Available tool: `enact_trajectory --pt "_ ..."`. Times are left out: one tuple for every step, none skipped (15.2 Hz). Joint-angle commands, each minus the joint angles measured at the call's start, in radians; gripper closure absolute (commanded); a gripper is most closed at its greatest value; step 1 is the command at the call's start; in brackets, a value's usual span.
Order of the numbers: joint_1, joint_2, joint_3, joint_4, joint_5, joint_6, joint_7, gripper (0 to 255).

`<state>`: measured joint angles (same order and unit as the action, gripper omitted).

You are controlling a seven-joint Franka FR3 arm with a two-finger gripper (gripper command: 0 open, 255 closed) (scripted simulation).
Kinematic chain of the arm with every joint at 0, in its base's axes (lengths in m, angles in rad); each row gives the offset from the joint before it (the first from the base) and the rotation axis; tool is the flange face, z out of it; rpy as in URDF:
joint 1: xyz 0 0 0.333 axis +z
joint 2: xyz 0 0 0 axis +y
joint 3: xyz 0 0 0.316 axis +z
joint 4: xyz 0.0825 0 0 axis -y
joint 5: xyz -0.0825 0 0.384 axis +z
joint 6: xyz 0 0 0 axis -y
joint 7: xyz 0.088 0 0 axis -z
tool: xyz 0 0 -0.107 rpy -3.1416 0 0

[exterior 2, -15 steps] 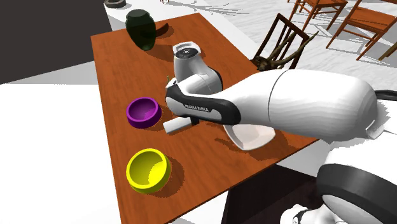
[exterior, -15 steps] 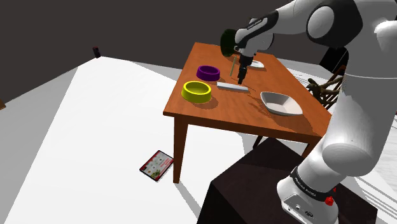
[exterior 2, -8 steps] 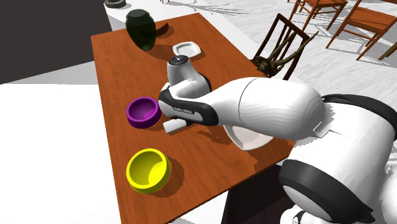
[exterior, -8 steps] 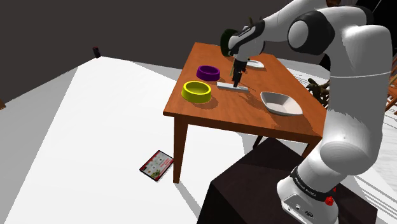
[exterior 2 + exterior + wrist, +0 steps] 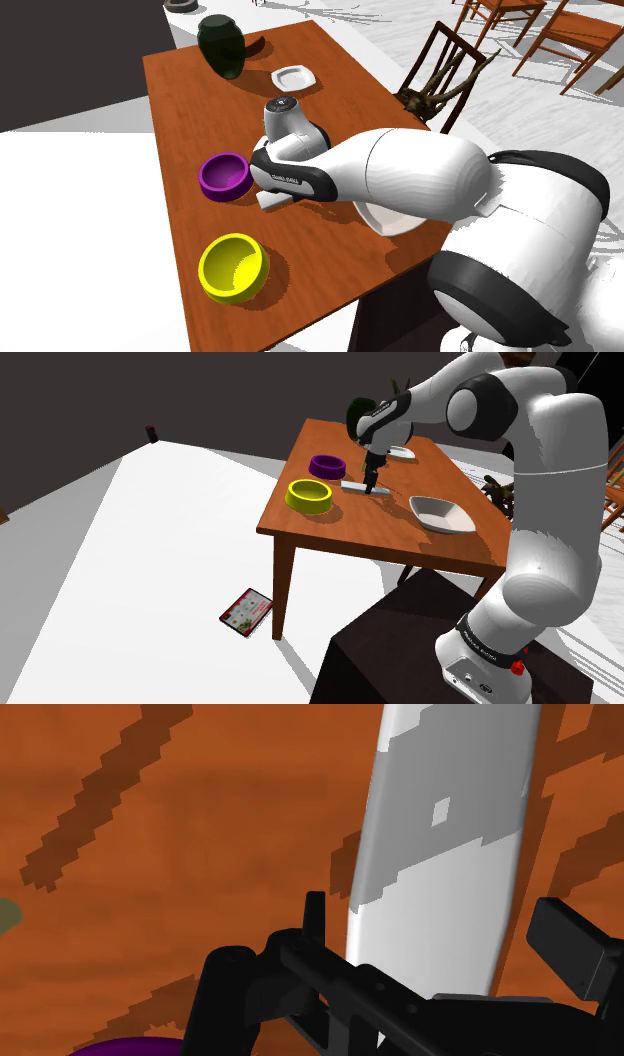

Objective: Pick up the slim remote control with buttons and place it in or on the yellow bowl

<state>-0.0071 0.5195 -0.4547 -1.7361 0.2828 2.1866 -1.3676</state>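
Observation:
A slim pale grey remote [image 5: 358, 486] lies flat on the brown wooden table [image 5: 330, 532], between the purple bowl [image 5: 327, 466] and a white bowl [image 5: 441, 514]. The yellow bowl [image 5: 308, 496] stands near the table's corner, on the shoulder view's left of the remote. My gripper [image 5: 370, 481] is down at the remote's middle. In the wrist view the remote [image 5: 440, 854] lies between my gripper's [image 5: 440, 939] two black fingers [image 5: 315, 919], which stand apart on either side of it. In the second exterior view my forearm covers most of the remote [image 5: 272, 199]; the yellow bowl [image 5: 233, 267] is empty.
A dark green jar [image 5: 222, 44] and a small white dish [image 5: 293, 76] stand at the table's far end. Wooden chairs [image 5: 440, 75] stand beside the table. A tablet-like object [image 5: 246, 611] lies on the white floor near the table leg. The dark stand [image 5: 400, 652] is below the arm.
The hand has shifted slightly toward the remote's middle and come down over it, while the arm's elbow swung back. The fingers stayed apart. The remote and bowls have not moved.

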Motion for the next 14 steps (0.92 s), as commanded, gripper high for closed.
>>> enact_trajectory --pt "0.000 0.000 0.000 0.000 0.000 0.001 0.000 0" --pt "0.000 0.000 0.000 0.000 0.000 0.001 0.000 0" --pt "0.000 0.000 0.000 0.000 0.000 0.000 0.000 0" --pt "0.000 0.000 0.000 0.000 0.000 0.000 0.000 255" --pt "0.000 0.000 0.000 0.000 0.000 0.000 0.000 255" --pt "0.000 0.000 0.000 0.000 0.000 0.000 0.000 255" --pt "0.000 0.000 0.000 0.000 0.000 0.000 0.000 255" --pt "0.000 0.000 0.000 0.000 0.000 0.000 0.000 255" --pt "0.000 0.000 0.000 0.000 0.000 0.000 0.000 255" --pt "0.000 0.000 0.000 0.000 0.000 0.000 0.000 255" --pt "0.000 0.000 0.000 0.000 0.000 0.000 0.000 255" --pt "0.000 0.000 0.000 0.000 0.000 0.000 0.000 255" --pt "0.000 0.000 0.000 0.000 0.000 0.001 0.000 255" --pt "0.001 -0.007 -0.002 0.003 -0.004 -0.009 0.002 255"
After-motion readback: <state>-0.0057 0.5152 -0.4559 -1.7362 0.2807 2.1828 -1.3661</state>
